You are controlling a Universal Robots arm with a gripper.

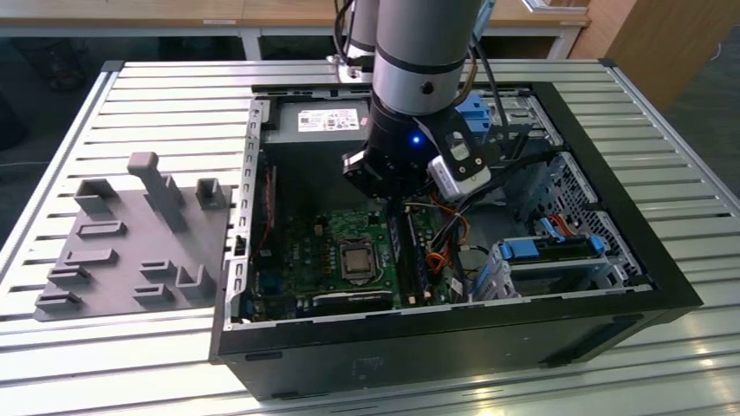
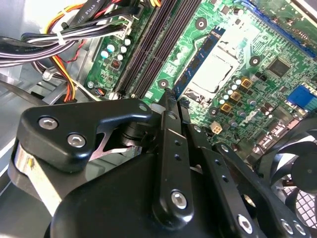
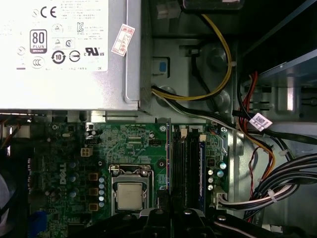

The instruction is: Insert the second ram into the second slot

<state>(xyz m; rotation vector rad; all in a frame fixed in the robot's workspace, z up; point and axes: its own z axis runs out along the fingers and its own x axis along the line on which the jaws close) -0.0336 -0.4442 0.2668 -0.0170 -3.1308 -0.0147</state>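
The claw [image 2: 172,98], nipped nearly shut on what looks like the ram [image 2: 197,64], holds it on edge just beyond its tips, beside the slots [image 2: 148,49]; pressed down off-line or tilted, it could jam or bend.

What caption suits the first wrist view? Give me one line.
Gripper lined up with the second ram beside the CPU socket; another blue ram stick stands in a farther slot.
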